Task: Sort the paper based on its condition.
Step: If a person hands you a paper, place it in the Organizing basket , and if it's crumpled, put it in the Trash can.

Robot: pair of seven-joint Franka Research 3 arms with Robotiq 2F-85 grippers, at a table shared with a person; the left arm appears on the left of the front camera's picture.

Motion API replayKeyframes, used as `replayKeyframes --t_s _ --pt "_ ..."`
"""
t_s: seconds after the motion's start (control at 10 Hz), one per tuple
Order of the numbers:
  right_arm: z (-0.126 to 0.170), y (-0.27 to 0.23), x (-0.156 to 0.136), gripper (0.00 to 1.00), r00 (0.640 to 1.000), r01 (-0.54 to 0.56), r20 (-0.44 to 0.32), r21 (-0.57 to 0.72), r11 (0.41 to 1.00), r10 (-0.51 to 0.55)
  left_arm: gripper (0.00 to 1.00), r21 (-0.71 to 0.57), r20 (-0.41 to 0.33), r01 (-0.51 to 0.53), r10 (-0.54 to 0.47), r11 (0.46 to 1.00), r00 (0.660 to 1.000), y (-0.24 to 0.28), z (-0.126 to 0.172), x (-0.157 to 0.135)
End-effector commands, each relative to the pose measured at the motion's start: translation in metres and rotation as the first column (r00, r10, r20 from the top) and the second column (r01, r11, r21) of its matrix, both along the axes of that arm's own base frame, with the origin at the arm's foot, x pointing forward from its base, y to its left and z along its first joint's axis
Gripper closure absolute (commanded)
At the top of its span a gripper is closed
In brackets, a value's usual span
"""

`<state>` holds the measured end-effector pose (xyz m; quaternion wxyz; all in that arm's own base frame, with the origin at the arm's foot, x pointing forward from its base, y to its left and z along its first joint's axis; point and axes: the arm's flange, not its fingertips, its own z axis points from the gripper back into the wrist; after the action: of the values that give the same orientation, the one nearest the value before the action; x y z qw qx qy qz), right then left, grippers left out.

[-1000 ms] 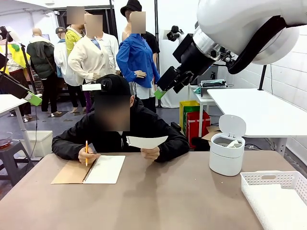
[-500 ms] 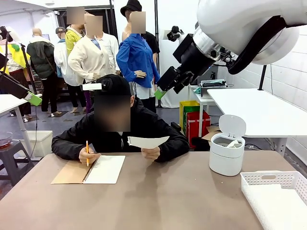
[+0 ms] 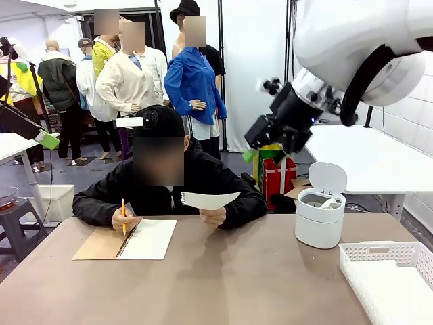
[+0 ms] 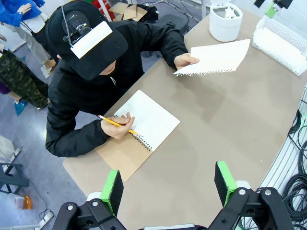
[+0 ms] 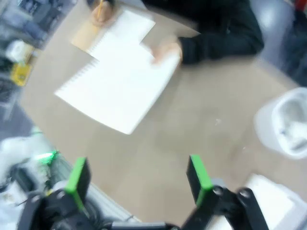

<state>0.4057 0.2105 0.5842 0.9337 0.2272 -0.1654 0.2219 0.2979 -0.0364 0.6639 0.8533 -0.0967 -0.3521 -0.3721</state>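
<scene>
A person (image 3: 203,172) at the far side of the table (image 3: 223,284) holds one ragged-edged sheet of paper (image 3: 208,200) in one hand (image 3: 213,216). The sheet is level above the surface, its long axis running side to side. The right gripper (image 3: 251,155) hangs above it and a little to the right, jaws spread wide and empty. It is the nearer of the two. The left gripper (image 4: 168,184) — also wide and empty — hovers high over the notebook (image 4: 146,120) side, farther off.
</scene>
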Motion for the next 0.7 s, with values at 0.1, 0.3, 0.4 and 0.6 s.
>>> replayKeyframes --t_s 0.1,0.3,0.4,0.6 --pt "-0.044 -0.014 0.020 0.00 0.893 0.379 -0.317 0.149 0.913 -0.319 0.00 -0.003 0.004 -0.004 0.004 1.000 1.000 0.001 -0.001 0.000" --pt "-0.073 -0.020 0.032 0.00 0.815 0.510 -0.393 0.138 0.849 -0.425 0.00 -0.003 0.004 -0.004 0.004 1.000 1.000 0.001 -0.001 0.000" --pt "-0.082 -0.022 0.038 0.00 0.772 0.587 -0.413 0.171 0.792 -0.483 0.00 -0.003 0.004 -0.004 0.004 1.000 1.000 0.001 -0.001 0.000" --pt "-0.088 -0.030 0.048 0.00 0.718 0.655 -0.478 0.219 0.723 -0.506 0.00 -0.003 0.004 -0.004 0.004 1.000 1.000 0.001 -0.001 0.000"
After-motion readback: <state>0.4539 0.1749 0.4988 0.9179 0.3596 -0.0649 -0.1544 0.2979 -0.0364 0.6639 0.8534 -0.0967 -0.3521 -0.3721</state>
